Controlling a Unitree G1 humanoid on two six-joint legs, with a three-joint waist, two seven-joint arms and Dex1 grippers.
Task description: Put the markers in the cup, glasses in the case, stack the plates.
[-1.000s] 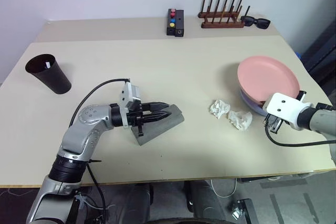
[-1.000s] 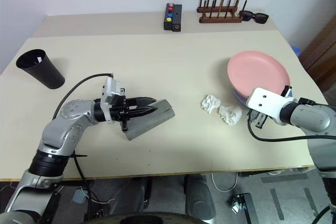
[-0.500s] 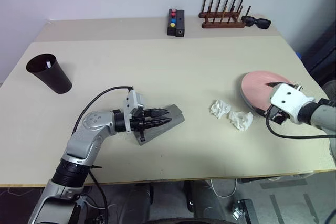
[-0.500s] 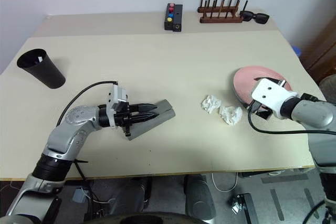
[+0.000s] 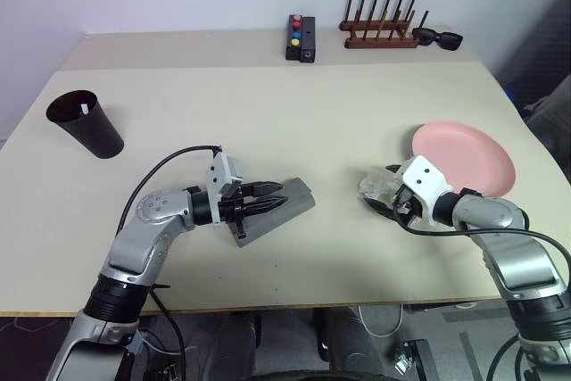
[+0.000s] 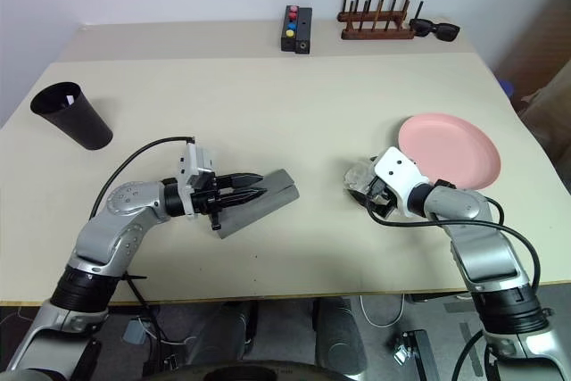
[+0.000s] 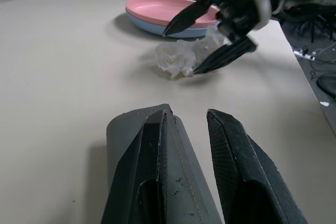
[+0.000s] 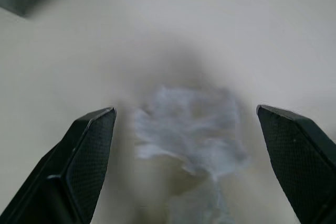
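My left gripper (image 5: 282, 195) is part open just over the near end of the grey case (image 5: 290, 202), which lies closed on the table at centre left. The salmon pink plate (image 5: 464, 167) rests on the light blue plate (image 7: 152, 27) at the right. Just left of the plates, my right gripper (image 5: 382, 192) stands wide open, its fingers either side of crumpled white paper (image 8: 189, 129). The dark cup (image 5: 85, 124) stands at the far left, with the white end of a marker (image 5: 82, 110) showing inside it. No glasses but the black sunglasses are in view.
Along the table's back edge are a black box with coloured buttons (image 5: 299, 37), a wooden peg rack (image 5: 379, 28) and black sunglasses (image 5: 437, 38). The crumpled paper (image 7: 181, 59) lies between the case and the plates.
My right gripper opened and let the pink plate settle onto the blue one. It then moved left and down to the crumpled paper. My left gripper stayed over the case.
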